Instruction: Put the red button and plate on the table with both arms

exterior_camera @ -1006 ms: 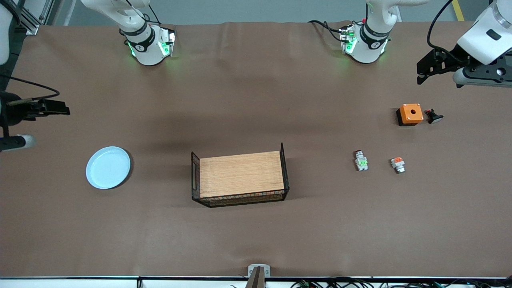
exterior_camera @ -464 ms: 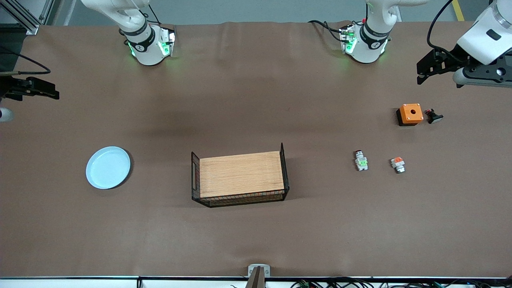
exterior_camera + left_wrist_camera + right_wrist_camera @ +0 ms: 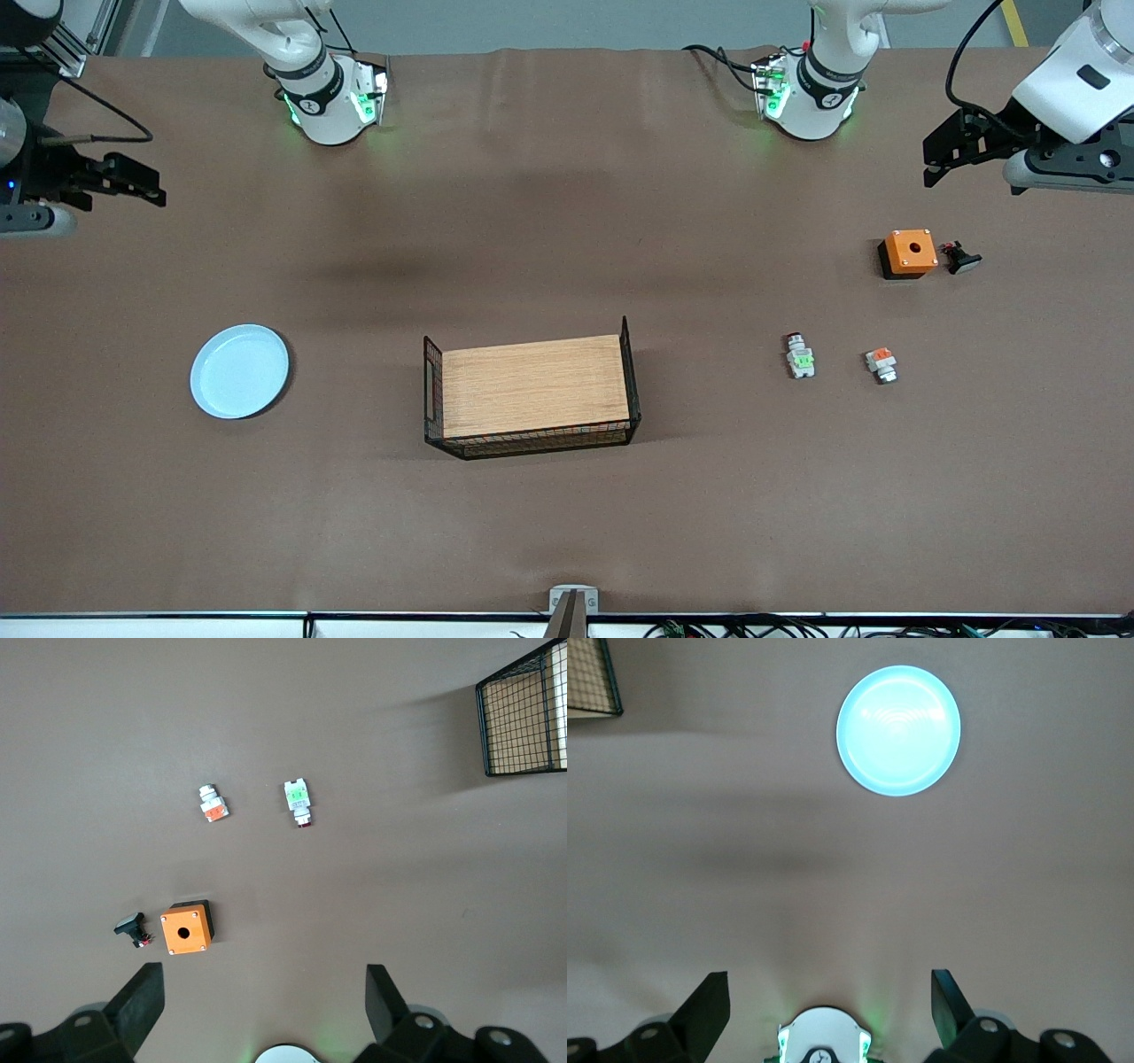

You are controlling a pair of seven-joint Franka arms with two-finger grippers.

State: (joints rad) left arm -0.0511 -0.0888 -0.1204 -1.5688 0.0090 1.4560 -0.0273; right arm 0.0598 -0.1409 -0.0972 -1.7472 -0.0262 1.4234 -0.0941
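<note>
Plate [image 3: 239, 370] lies flat on the brown counter [image 3: 567, 532] toward the right arm's end, beside a wooden tray [image 3: 532, 387] with black wire ends. Red button [image 3: 800, 355] rests toward the left arm's end, near an orange-topped block [image 3: 881, 364]; right beside the button sits an orange box [image 3: 909, 252]. Left end effector [image 3: 946, 151] and right end effector [image 3: 133, 182] hang released, high over the counter's ends.

No text, label, brand, number or sign can be read on anything in these views.
</note>
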